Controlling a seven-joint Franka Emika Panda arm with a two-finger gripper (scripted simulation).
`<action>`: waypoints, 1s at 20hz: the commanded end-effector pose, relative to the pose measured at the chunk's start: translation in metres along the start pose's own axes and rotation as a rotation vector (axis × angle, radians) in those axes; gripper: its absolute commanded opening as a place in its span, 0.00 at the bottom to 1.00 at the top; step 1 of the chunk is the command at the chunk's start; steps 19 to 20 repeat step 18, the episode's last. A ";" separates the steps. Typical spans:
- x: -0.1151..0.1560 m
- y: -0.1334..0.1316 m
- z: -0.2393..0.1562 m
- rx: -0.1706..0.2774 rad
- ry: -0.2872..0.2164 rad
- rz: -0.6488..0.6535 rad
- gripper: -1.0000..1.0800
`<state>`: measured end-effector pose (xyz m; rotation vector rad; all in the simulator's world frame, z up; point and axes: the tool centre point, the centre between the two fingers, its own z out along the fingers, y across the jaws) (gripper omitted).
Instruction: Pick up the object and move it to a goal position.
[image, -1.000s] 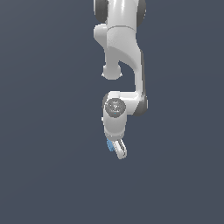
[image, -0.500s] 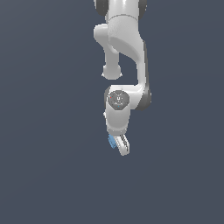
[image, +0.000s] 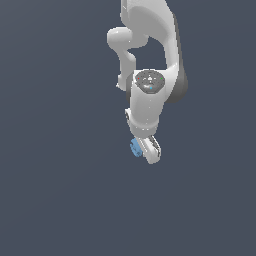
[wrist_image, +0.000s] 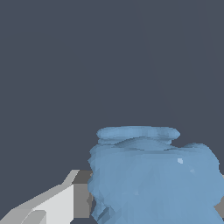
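The object, a small light-blue block (image: 135, 147) with ridged, rounded sides, sits between the fingers of my white gripper (image: 145, 150), which is shut on it and holds it in the air below the arm. In the wrist view the block (wrist_image: 153, 175) fills the near field, with one grey-white finger (wrist_image: 57, 203) against its side. The other finger is mostly hidden behind the block. No goal marker shows in either view.
Only a plain dark grey background (image: 50, 175) surrounds the arm in both views. The white arm links (image: 150, 95) rise above the gripper toward the top of the exterior view.
The arm has turned and lifted a little; the gripper, still holding the block, has moved slightly up and toward the exterior view's right.
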<state>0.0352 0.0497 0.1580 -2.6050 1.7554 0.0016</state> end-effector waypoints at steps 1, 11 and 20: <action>-0.010 0.002 -0.027 0.000 0.001 0.000 0.00; -0.038 0.003 -0.103 0.000 0.002 0.000 0.00; -0.044 0.003 -0.118 0.000 0.002 0.000 0.00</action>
